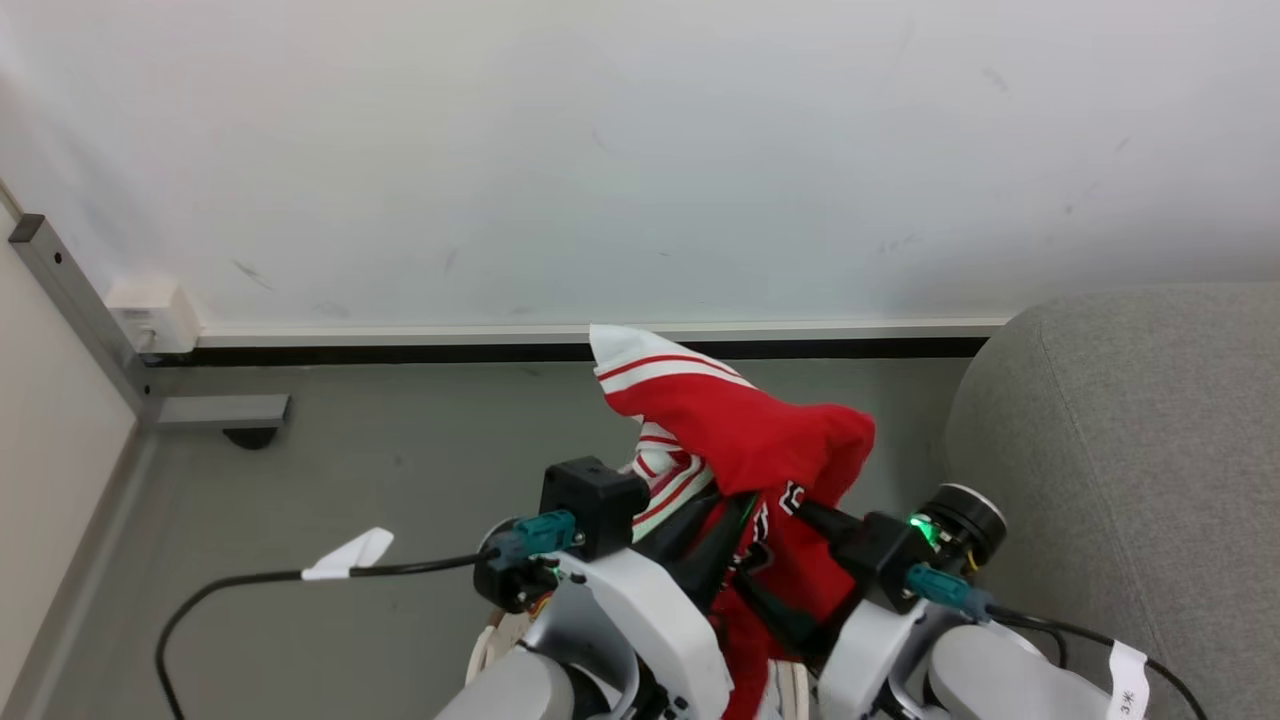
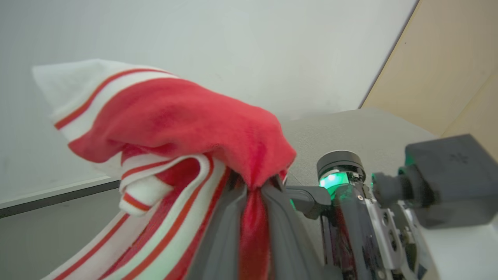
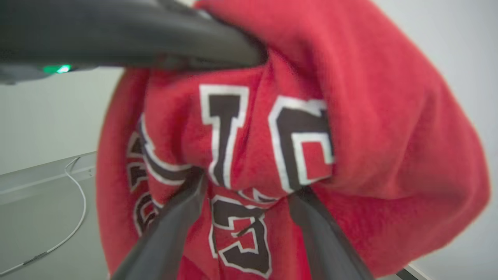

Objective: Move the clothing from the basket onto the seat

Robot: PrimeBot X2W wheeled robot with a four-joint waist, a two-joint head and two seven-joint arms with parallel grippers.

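Head view has the red jersey [image 1: 750, 440] bunched up in the air at the middle of the picture, a white-and-red striped edge poking up at its 11 o'clock, the rest hanging down between the two arms. The left claw [image 2: 255, 186] is pinched tight on a fold of the red cloth, which mounds over its fingertips in the left wrist view. The right claw [image 3: 249, 186] has its fingers spread apart, and the black, white-outlined lettering is draped across their tips. At 3 o'clock of the jersey stands the light-grey sofa [image 1: 1130, 430], near but not touching the cloth. Grey floor [image 1: 400, 470] lies below, the white wall [image 1: 640, 150] is at 12 o'clock, and a black cable [image 1: 250, 578] with a white tag trails off at 8 o'clock.
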